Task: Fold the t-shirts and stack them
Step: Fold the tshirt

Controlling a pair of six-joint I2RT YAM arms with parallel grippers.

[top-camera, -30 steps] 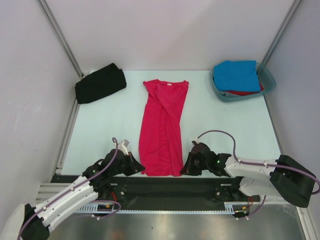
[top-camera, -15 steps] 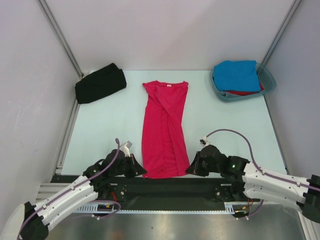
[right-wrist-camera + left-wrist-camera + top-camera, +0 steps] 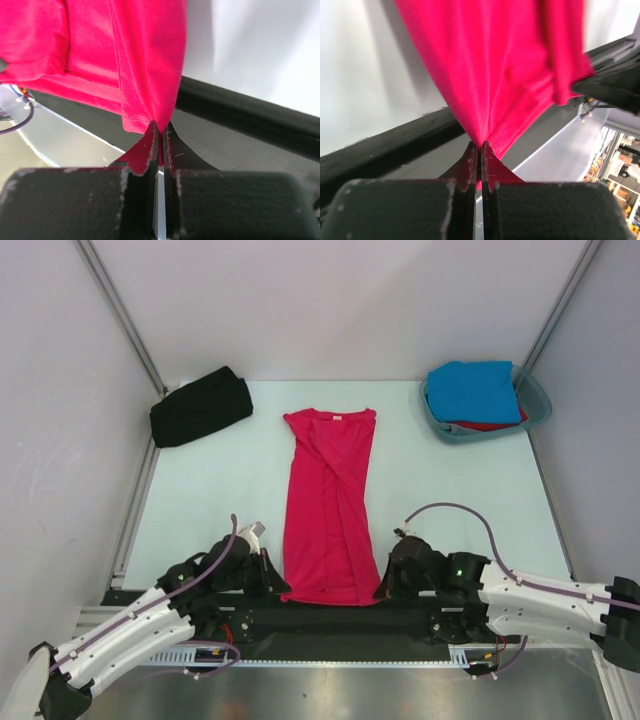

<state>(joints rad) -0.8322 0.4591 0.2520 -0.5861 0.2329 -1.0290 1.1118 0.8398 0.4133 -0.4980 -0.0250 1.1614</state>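
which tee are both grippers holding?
The crimson-pink cloth t-shirt spread mid-table: left gripper and right gripper pinch its near hem corners. The folded black t-shirt and the bright blue t-shirt in the teal tub lie untouched.

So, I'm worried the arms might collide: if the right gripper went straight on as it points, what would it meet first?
The crimson-pink t-shirt it is shut on at the hem: the right gripper would bunch that cloth first. The left gripper probably lies beyond; depth unclear.
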